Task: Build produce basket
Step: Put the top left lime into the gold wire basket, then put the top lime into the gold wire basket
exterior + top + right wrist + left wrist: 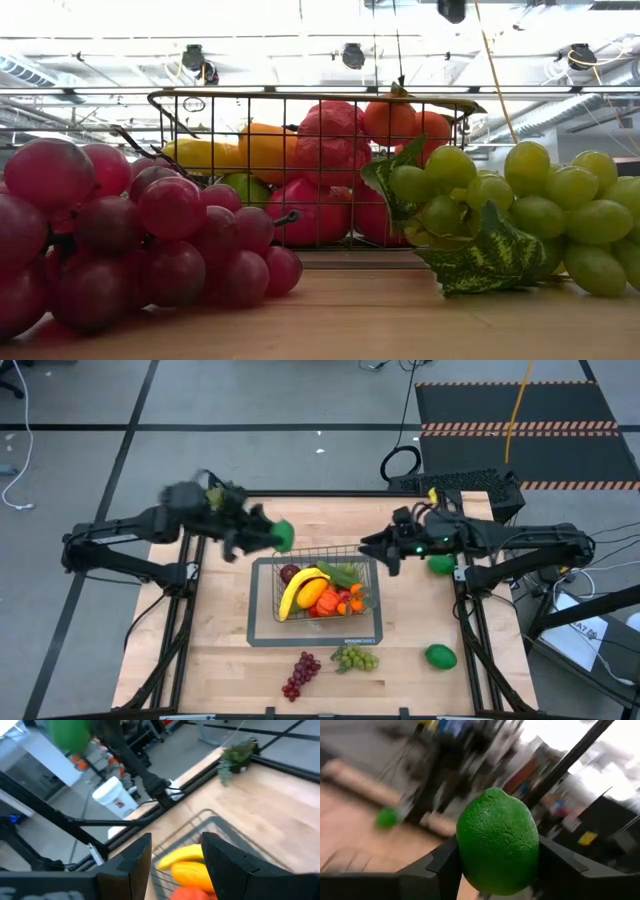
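The left pincer carries a green lime gripped between its fingers just beyond the basket's far-left corner; it should clear the wire rim before letting go over the banana. The right pincer, parted and empty, hangs close beside the basket's right edge, while red grapes, green grapes and two more limes wait on the surface.

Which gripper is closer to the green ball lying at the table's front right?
Right. The right gripper hovers open by the basket's far right corner, nearer that green ball. The left gripper, shut on a lime, is beyond the basket's far left corner.
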You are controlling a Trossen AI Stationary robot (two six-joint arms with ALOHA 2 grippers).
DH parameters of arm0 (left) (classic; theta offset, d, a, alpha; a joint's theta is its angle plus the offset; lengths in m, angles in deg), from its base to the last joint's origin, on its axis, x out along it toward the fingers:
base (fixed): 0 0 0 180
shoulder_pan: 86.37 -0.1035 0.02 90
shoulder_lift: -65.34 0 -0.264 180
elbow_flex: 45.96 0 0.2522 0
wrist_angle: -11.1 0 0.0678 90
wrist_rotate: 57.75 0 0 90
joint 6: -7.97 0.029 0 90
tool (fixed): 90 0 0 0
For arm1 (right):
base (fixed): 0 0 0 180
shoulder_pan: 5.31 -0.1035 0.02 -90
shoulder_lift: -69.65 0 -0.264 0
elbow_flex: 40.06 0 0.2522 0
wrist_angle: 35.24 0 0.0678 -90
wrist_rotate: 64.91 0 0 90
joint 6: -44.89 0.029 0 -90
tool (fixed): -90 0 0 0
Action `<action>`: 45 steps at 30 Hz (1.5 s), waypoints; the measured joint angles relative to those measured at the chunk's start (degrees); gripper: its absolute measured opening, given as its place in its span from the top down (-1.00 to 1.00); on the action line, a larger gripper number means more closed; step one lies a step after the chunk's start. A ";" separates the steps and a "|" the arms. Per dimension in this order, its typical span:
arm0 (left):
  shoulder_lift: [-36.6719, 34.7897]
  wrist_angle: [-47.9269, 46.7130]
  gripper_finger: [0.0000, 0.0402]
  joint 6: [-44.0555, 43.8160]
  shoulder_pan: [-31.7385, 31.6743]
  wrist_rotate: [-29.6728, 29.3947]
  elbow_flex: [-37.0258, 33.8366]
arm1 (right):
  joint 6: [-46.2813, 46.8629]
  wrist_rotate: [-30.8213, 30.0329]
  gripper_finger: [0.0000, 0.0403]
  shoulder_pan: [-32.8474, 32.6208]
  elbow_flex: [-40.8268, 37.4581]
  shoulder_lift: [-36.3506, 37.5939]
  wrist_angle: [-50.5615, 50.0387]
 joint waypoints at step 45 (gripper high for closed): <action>24.15 -37.91 -0.75 10.01 -0.73 -17.01 -0.09 | -14.06 1.35 0.17 6.54 -0.02 14.25 -26.19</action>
